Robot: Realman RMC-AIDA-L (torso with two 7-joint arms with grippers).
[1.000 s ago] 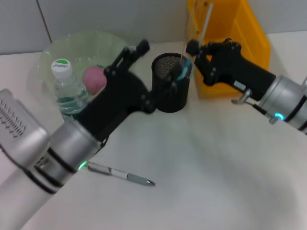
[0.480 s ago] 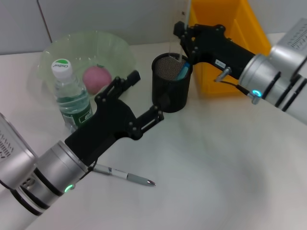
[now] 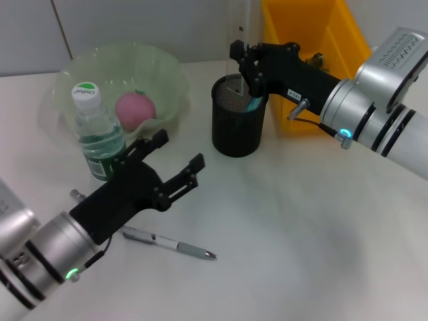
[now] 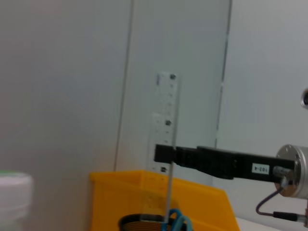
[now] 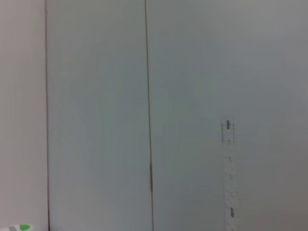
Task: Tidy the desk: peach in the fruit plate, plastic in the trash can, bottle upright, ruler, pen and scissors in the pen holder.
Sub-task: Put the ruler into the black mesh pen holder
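Ruler: clear, upright above the black mesh pen holder at upper centre, clamped by the right end effector. White counter, grey panelled wall behind. Blue scissors stand in the holder. Green fruit plate, upper left, contains the peach; bottle upright beside it. Yellow trash can upper right. Pen lies lower left. Left end effector hovers with fingers apart.

Pink peach, black pen holder, yellow trash can
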